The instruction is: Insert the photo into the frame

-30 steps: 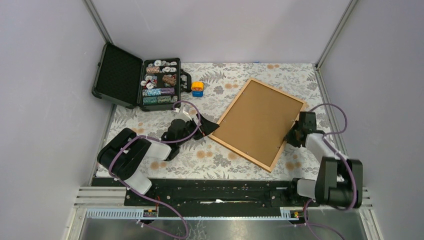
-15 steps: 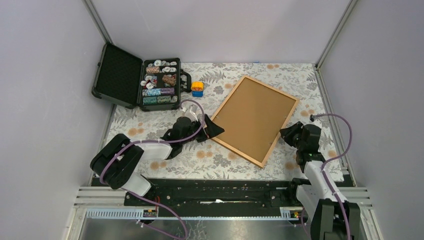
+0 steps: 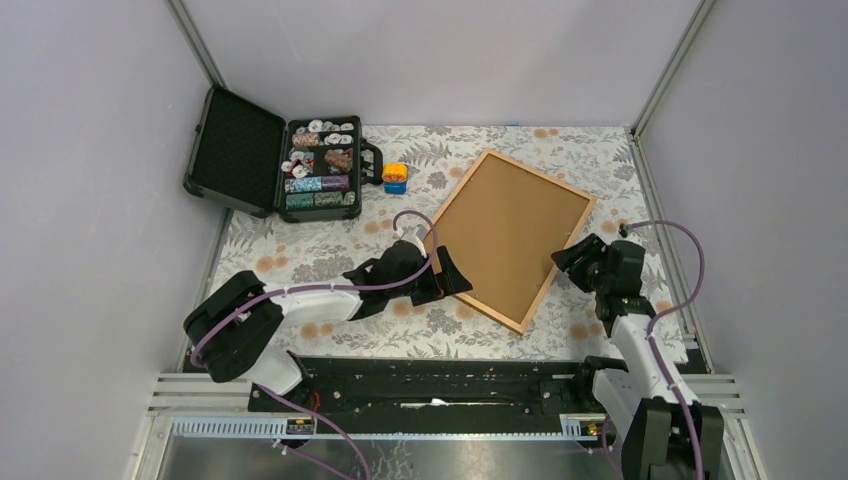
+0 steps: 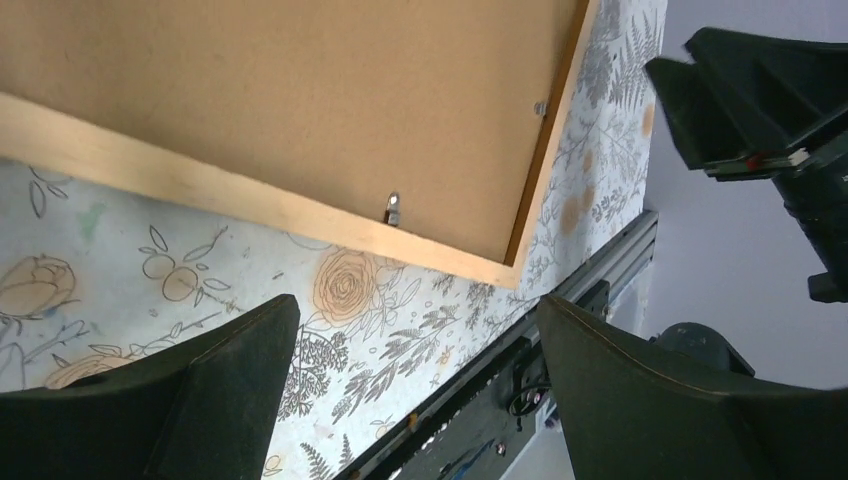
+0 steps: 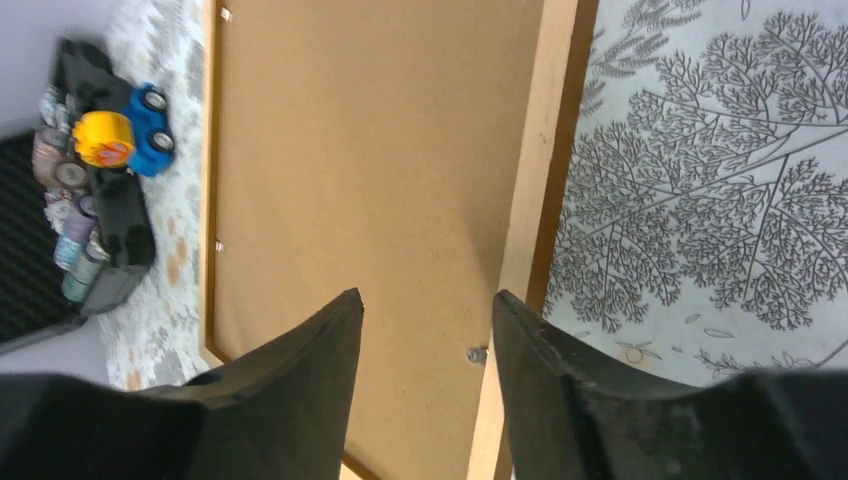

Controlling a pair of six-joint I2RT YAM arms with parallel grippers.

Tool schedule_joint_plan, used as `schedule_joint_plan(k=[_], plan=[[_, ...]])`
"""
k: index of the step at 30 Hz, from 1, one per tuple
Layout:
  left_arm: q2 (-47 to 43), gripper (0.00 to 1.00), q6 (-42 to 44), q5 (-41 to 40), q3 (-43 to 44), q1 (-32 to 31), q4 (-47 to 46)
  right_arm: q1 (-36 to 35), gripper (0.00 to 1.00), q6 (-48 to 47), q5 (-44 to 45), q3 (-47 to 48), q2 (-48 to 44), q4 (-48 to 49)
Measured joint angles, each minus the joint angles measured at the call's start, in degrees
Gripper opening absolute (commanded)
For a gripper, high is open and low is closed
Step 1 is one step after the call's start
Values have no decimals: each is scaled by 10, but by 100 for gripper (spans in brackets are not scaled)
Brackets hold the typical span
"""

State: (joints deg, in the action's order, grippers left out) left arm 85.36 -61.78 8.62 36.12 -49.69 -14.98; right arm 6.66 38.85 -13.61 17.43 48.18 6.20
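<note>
Light-brown wooden frame [image 4: 200, 190], back up and askew on the floral bench [image 3: 300, 245], brown backing board [image 4: 300, 90] filling it. Left jaws spread wide just off its near-left edge; right jaws parted above the opposite rail. Beyond, open chip case [image 3: 320, 165] and toy car [image 3: 396, 178].

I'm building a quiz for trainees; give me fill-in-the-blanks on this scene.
The frame lies face ___ on the floral tablecloth.
The black case stands ___.
The left end effector and right end effector each hold ___.
The toy car is yellow and ___.
Missing words: down; open; nothing; blue.
</note>
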Motion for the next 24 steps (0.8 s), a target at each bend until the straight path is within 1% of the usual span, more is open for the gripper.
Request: schedule_joint_plan(k=[1, 4, 7, 8, 11, 14, 19, 24], plan=[[-4, 93, 8, -11, 10, -2, 9, 0, 73, -9, -6, 19, 16, -30], [-19, 93, 31, -37, 23, -2, 39, -1, 78, -32, -23, 63, 67, -97], [-26, 93, 58, -57, 34, -3, 70, -14, 79, -45, -34, 92, 120, -143], [-29, 93, 66, -61, 37, -3, 81, -30, 79, -47, -31, 100, 138, -162], [-43, 93, 96, -75, 44, -5, 119, -108, 78, -52, -14, 122, 183, -212], [-65, 93, 128, -85, 56, -6, 156, -166, 76, -58, 7, 133, 186, -252], [-122, 96, 209, -109, 96, -6, 212, -168, 74, -60, 36, 147, 184, -292], [-190, 97, 287, -133, 123, -6, 243, -168, 73, -67, 34, 188, 248, -325]])
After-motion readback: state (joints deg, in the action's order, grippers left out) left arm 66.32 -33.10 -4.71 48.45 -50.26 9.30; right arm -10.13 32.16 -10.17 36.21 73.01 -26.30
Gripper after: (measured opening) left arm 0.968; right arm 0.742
